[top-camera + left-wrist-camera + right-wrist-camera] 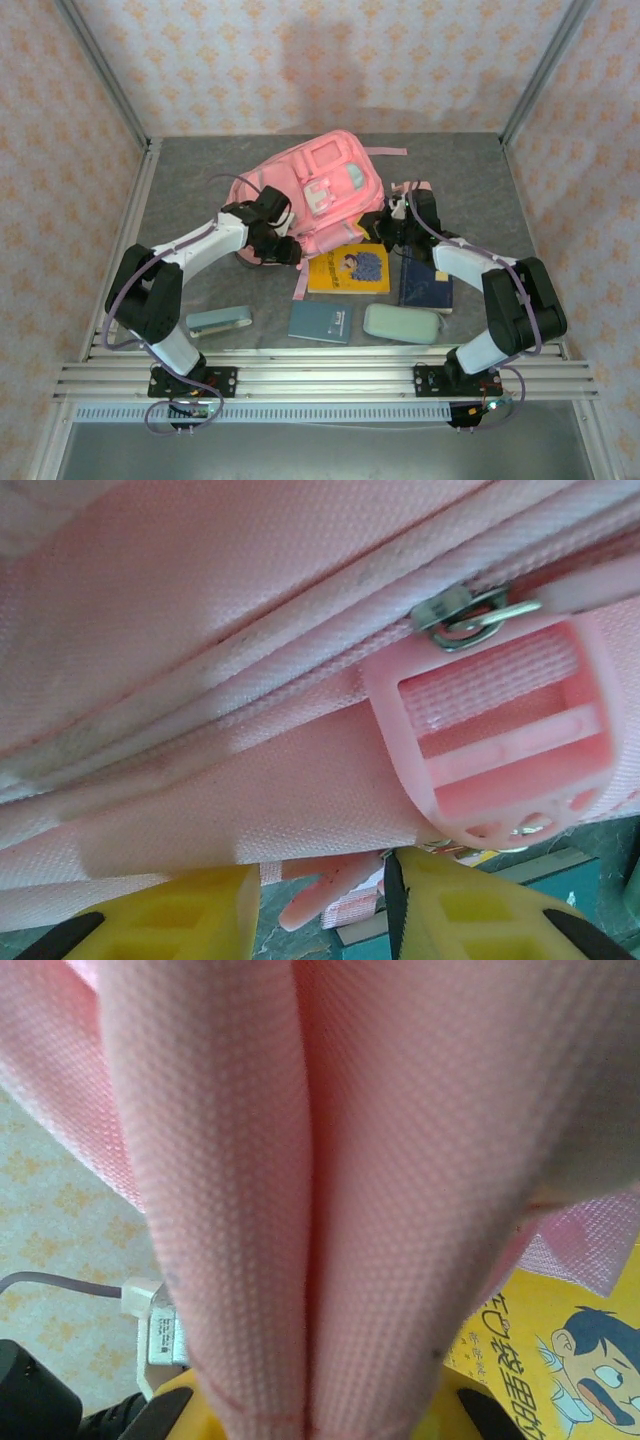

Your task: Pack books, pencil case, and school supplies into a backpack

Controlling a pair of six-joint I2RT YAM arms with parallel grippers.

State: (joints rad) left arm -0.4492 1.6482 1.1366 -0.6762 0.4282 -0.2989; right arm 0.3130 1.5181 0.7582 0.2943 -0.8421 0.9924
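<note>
Jaws pressed together, the right gripper (310, 1400) pinches a fold of the backpack (310, 200), which lies between the two arms. The left gripper (322, 900) stands part-spread at its zipped seam, clamping nothing. The backpack looks soft, light and limp, likely to sag unless its opening is held taut. From above, the yellow book (348, 268) lies at the backpack's near edge, with the pencil case (400, 323) further out on that side. The left wrist view, close in, brings out the strap buckle (500, 730) and the metal zip pull (470, 612), probably the surest hold.

Navy book (428, 290) half under right arm (468, 262)
</note>
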